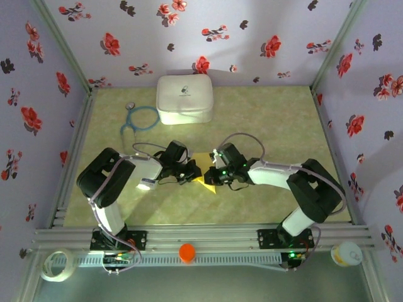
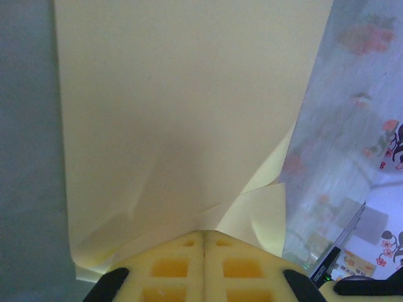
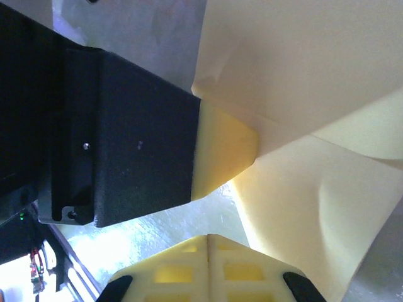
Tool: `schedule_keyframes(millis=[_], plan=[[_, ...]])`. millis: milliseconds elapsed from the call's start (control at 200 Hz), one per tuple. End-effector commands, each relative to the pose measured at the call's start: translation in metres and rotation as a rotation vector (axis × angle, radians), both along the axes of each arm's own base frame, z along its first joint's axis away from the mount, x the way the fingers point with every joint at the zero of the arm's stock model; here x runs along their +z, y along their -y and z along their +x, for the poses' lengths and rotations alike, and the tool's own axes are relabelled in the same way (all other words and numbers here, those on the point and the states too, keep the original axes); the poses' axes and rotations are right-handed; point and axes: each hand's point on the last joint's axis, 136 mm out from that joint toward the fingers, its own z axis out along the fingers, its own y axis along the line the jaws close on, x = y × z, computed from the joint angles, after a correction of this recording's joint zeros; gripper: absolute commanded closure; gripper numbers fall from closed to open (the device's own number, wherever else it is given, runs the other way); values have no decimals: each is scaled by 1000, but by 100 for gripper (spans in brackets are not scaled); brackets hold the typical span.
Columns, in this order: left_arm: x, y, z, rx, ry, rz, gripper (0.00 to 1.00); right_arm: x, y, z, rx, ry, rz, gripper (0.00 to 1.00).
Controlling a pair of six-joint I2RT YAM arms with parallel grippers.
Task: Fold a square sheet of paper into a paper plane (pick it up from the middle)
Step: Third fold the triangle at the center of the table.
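Left gripper (image 2: 203,242) jaws pinched the creased square sheet of paper (image 2: 176,126), right gripper (image 3: 209,244) jaws pressed together; most folds looked undone.

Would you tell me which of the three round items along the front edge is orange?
The middle cap; the left roll and right roll are whitish.

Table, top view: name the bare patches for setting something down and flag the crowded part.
Bare: the table right of the white case up to the right wall, and the near strip between the yellow paper and the front rail. Crowded: the centre, where left gripper and right gripper meet at the paper; a stethoscope lies back left.
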Motion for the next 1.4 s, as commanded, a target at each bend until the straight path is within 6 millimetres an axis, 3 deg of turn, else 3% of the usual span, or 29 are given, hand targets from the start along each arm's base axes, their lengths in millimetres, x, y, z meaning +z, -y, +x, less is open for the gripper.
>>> schedule_keyframes(millis=[0,200,620,810,1045,1235,1395], plan=[[-21,-11,-5,2,-28,77,100,8,-11,-2,32,-23,34,96],[-21,-11,-5,3,-29,78,100,-1,-14,-3,48,-48,4,96],[-23,-14,-4,9,-34,83,100,-41,11,-14,43,-104,-159,94],[-26,-16,-4,9,-39,89,100,-33,12,-13,44,-85,-159,92],[-26,-17,-4,11,-40,91,100,-5,-7,-8,78,-54,-67,92],[-27,-16,-4,10,-42,92,100,-17,-18,-10,103,-79,-76,90],[-27,-17,-4,10,-41,93,100,-41,-3,-12,72,-106,-156,89]])
